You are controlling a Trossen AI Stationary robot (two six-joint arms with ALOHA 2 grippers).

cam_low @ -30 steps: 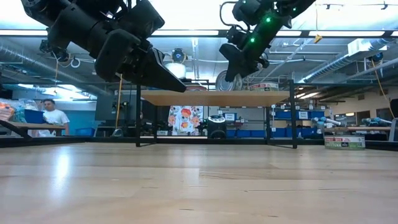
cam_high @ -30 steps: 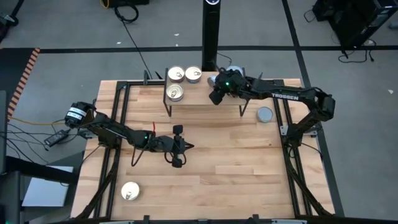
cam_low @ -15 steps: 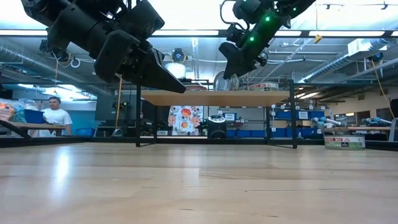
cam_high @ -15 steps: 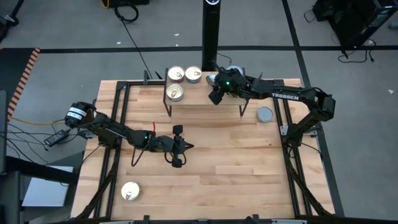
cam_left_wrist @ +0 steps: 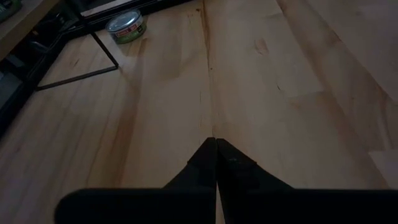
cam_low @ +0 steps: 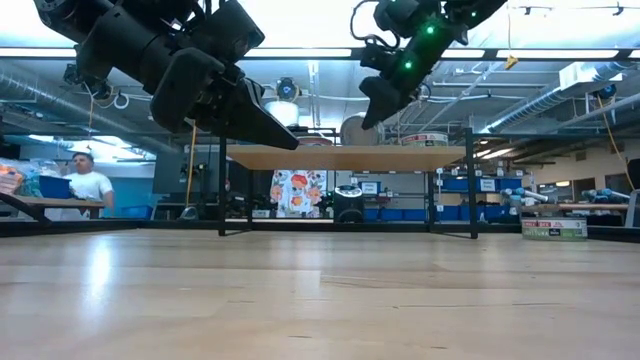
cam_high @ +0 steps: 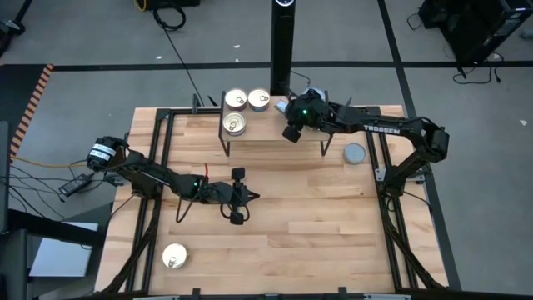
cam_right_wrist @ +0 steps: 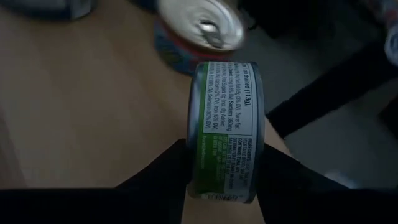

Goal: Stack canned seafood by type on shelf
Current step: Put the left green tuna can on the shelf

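The shelf (cam_high: 271,133) stands at the table's far side, with three gold-lidded tins (cam_high: 236,125) on its left end. My right gripper (cam_high: 284,109) hovers over the shelf's middle, shut on a green-labelled tin (cam_right_wrist: 227,130) turned on its edge. In the low view that tin (cam_low: 352,130) shows as a tilted disc just above the board (cam_low: 300,157). One gold-lidded tin (cam_right_wrist: 199,31) lies just beyond it. My left gripper (cam_high: 252,197) is shut with nothing in it, above the middle of the table. My right gripper pinches the tin between its two fingers (cam_right_wrist: 177,171), one on each flat face, with the labelled side wall (cam_right_wrist: 227,155) toward the wrist camera. The fingers slant down from the table's right. The tin stands on edge, tilted; whether its rim touches the board, I cannot tell.
A blue-grey-lidded tin (cam_high: 356,153) sits on the table right of the shelf, near its wire leg (cam_left_wrist: 93,56). A gold-lidded tin (cam_high: 174,256) lies near the front left corner. A black post (cam_high: 281,46) rises behind the shelf. A person (cam_low: 90,185) is far off.
My right gripper has rolled about its own line while staying over the shelf, and the tin has turned with it, its disc shifting a little toward the shelf's left end.
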